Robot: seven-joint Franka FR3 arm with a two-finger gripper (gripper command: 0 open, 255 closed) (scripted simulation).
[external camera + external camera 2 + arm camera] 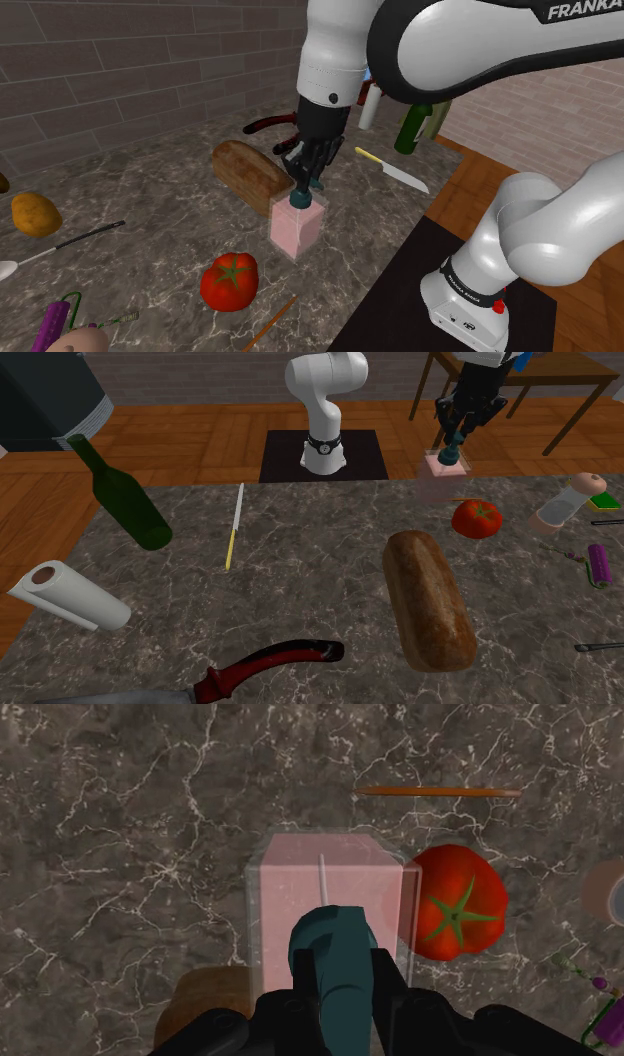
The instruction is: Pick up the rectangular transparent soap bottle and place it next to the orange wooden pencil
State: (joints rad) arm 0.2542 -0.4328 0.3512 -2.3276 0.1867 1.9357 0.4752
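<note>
Jaws apparently around one soap bottle (330, 899)

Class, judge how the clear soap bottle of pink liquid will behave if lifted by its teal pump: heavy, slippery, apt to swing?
Probably heavyish: the soap bottle looks nearly full. Clasped by the gripper at its narrow teal pump, it may swing or twist. Its box-shaped body should stand steadily when set down.

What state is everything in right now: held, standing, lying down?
soap bottle, upright, clasped at its teal pump.
jaws, shut on that pump.
tomato, whole, stem up.
pencil, lying flat, untouched.
bread loaf, whole, lying flat.
knife, lying flat.
paper towel roll, upright.
</note>
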